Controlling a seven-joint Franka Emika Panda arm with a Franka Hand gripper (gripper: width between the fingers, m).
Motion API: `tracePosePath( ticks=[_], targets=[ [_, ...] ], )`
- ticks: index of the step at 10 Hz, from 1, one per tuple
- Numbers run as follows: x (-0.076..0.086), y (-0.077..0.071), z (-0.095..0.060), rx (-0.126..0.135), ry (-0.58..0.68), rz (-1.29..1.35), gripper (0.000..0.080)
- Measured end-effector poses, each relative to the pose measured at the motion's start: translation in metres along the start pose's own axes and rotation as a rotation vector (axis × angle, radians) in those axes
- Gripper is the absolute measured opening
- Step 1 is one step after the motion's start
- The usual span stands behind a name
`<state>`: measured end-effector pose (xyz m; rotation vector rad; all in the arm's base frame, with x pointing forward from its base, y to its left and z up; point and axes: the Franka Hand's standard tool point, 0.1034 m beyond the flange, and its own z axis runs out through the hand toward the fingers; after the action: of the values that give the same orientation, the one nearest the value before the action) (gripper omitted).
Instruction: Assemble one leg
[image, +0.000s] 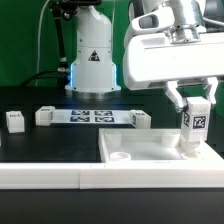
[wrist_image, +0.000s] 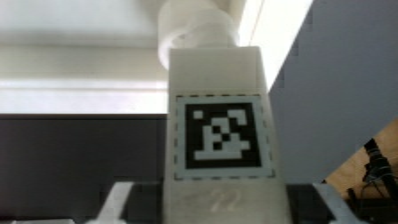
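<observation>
My gripper (image: 195, 110) is shut on the leg (image: 194, 128), a small white post with a black-and-white tag on its face. It holds the leg upright over the right corner of the large flat white panel (image: 150, 150). The leg's lower end reaches the panel near a corner socket; I cannot tell whether it is seated. In the wrist view the leg (wrist_image: 221, 120) fills the middle, its tag facing the camera, its far end at a round white socket (wrist_image: 196, 35). The fingers (wrist_image: 128, 200) press on both sides of it.
The marker board (image: 92, 115) lies behind the panel, with white blocks at its ends. A small white part (image: 14, 121) stands at the exterior view's left. A long white bar (image: 60, 176) runs along the front. The robot's base (image: 92, 60) stands at the back.
</observation>
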<state>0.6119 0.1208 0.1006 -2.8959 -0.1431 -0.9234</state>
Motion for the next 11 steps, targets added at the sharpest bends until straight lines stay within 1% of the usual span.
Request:
tracePosePath(
  ticks=[3, 9, 10, 11],
  targets=[
    [0.0022, 0.0041, 0.0022, -0.004, 0.007, 0.001, 0.0294],
    [0.0031, 0.0029, 0.0034, -0.007, 0.028, -0.001, 0.0294],
    [-0.0039, 0.0040, 0.0072, -0.006, -0.002, 0.000, 0.0294],
    [-0.0063, 0.0047, 0.0087, -0.006, -0.010, 0.001, 0.0294]
  ],
)
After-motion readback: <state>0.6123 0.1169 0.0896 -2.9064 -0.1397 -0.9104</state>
